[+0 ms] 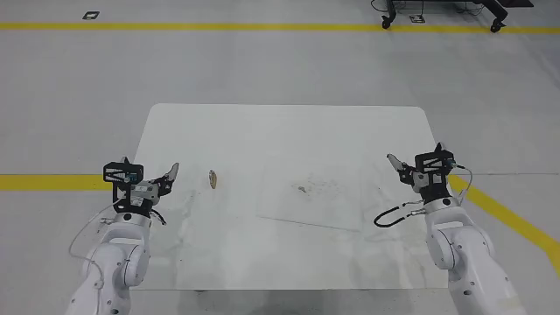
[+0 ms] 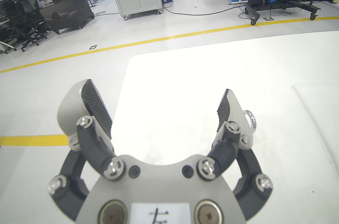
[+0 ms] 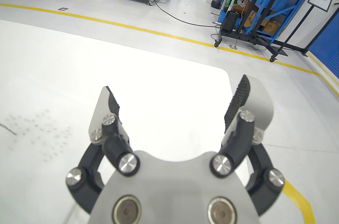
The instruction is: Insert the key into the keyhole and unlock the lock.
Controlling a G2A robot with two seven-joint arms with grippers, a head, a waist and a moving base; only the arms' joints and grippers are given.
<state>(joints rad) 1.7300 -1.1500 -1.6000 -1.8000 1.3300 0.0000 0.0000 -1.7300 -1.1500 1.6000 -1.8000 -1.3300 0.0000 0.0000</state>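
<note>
Left gripper [image 2: 156,87]: spread, empty, near the lock [image 1: 213,178] at centre left.
Right gripper [image 3: 176,82]: spread, empty.
Risk: the key [image 1: 302,189] likely lies flat on the table [image 1: 289,254], so a pinch may slip.

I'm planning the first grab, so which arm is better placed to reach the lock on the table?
Left. The lock lies just beyond the open left gripper; the right gripper sits across the table.

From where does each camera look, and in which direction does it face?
Top view: above the arms, facing down at the table; shows left gripper and right gripper.
Left wrist view: on the wrist, facing over the table into the room; own open fingers.
Right wrist view: likewise, own open fingers.
Shared: top and left wrist views both show the small metal piece.
</note>
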